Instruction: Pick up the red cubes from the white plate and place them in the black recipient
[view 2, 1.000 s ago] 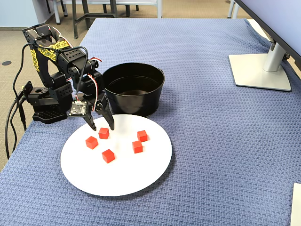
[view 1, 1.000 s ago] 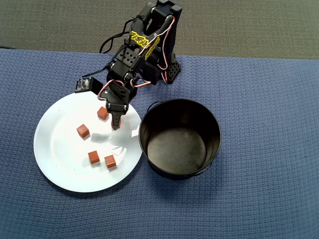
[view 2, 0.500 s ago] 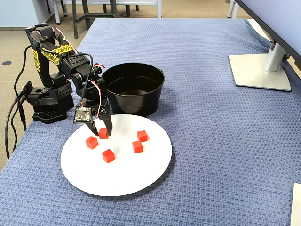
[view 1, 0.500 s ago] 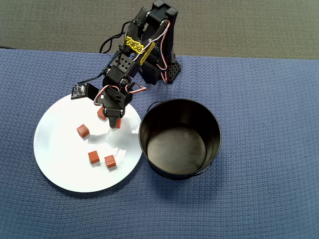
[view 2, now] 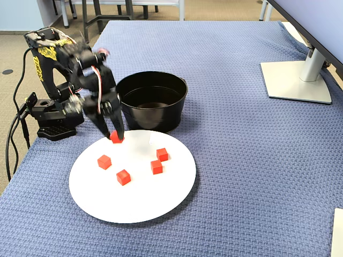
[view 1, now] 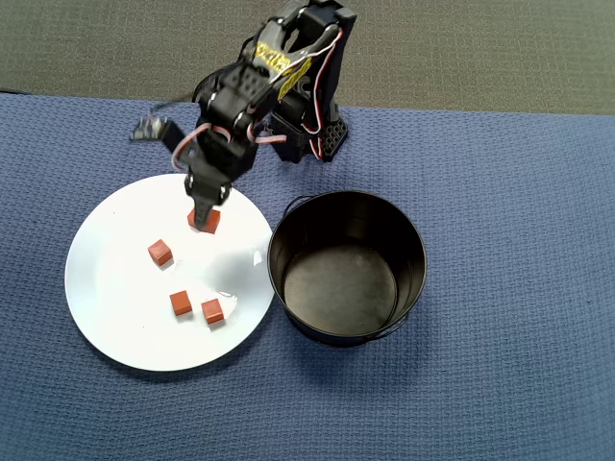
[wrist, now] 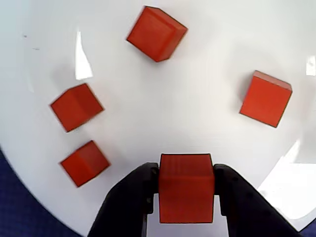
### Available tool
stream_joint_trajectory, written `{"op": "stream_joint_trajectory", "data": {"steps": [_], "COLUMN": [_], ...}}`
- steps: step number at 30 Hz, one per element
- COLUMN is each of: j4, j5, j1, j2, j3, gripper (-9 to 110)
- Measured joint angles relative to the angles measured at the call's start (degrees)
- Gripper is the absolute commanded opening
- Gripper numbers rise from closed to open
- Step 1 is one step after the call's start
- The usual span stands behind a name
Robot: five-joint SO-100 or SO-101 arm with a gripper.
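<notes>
The gripper (wrist: pixel 186 197) clamps one red cube (wrist: pixel 186 187) in the wrist view; four loose cubes (wrist: pixel 157 33) lie beyond on the white plate (wrist: pixel 207 74). Only the fixed view shows the monitor stand (view 2: pixel 297 79); the black recipient (view 2: pixel 153 115) sits just behind the plate.

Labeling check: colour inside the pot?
Shiny black pot, empty; overhead view shows it best.

A blue woven cloth (view 2: pixel 241 160) is covering the table I am standing on. A monitor stand (view 2: pixel 300 80) is resting at its far right in the fixed view. Tan floor (view 2: pixel 16 53) and chair legs (view 2: pixel 96 16) are showing beyond.
</notes>
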Motion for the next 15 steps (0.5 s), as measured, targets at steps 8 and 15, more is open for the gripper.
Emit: {"op": "stream_joint_trajectory", "data": {"steps": [8,15], "j4": [10.8,20.5], "j5": [11.3,22.3], "j1": [-10.9,-30.2], "j2": [1.3,-4.1], "j3": [-18.6,-31.3], "gripper": [0,7]}}
